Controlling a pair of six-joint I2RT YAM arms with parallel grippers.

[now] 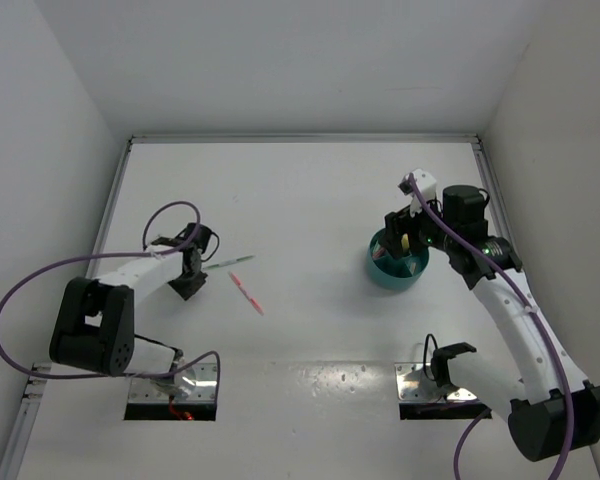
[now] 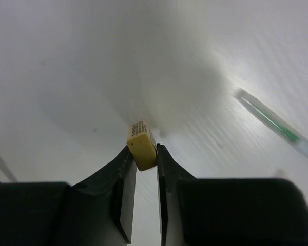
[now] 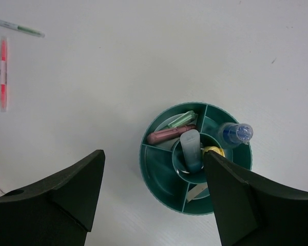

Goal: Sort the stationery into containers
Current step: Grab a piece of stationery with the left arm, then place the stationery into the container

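My left gripper [image 1: 192,262] [image 2: 144,151] is shut on the tiny yellow piece [image 2: 140,138], held low over the table. The thin green pen [image 1: 230,262] [image 2: 277,125] lies just to its right. A pink-red pen [image 1: 247,293] [image 3: 3,73] lies near it. My right gripper [image 1: 405,240] [image 3: 154,160] is open and empty above the round teal tub [image 1: 382,277] [image 3: 145,171]. The tub holds a green marker [image 3: 183,119], a pink marker [image 3: 169,134], a light-blue marker [image 3: 191,148] in the central cup, a clear-blue tube [image 3: 235,133] and a yellow marker [image 3: 213,150].
A pale flat piece [image 3: 195,192] lies in the tub's near compartment. White walls enclose the table on the left, right and back. Two metal mounting plates [image 1: 172,380] [image 1: 430,385] sit at the near edge by the arm bases.
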